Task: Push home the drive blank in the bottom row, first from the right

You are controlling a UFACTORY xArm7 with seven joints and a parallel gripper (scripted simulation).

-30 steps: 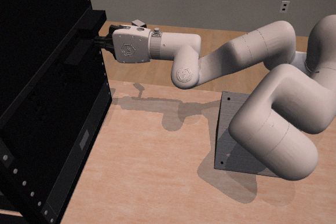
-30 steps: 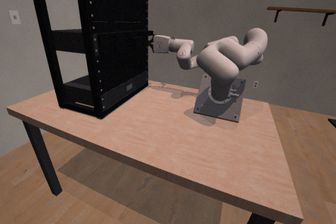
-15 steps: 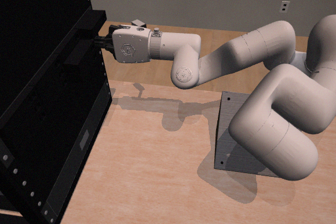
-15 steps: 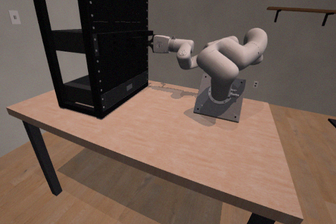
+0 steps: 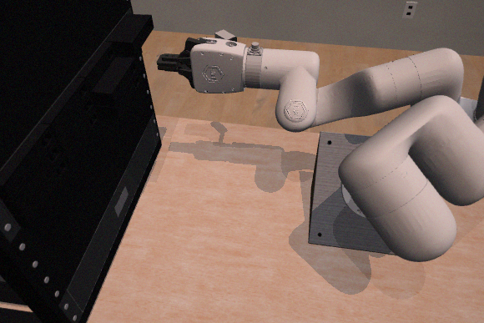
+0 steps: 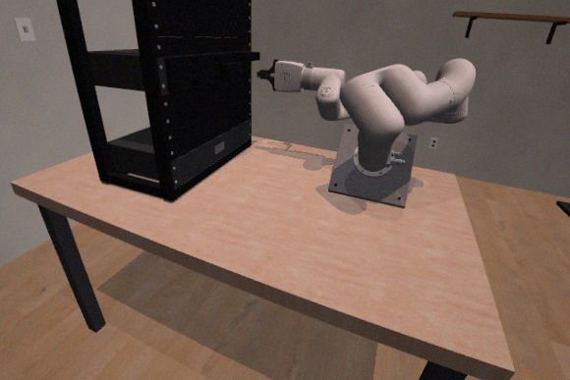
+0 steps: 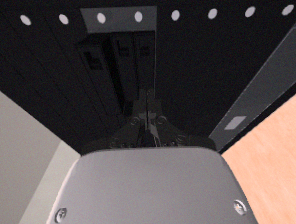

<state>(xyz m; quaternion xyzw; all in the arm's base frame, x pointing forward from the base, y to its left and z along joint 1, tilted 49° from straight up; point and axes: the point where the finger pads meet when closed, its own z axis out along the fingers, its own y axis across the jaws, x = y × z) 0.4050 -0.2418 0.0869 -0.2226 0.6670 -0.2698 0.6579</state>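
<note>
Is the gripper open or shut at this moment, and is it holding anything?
Shut, holding nothing. In the wrist view the gripper has its fingers pressed together, clear of the rack.
</note>
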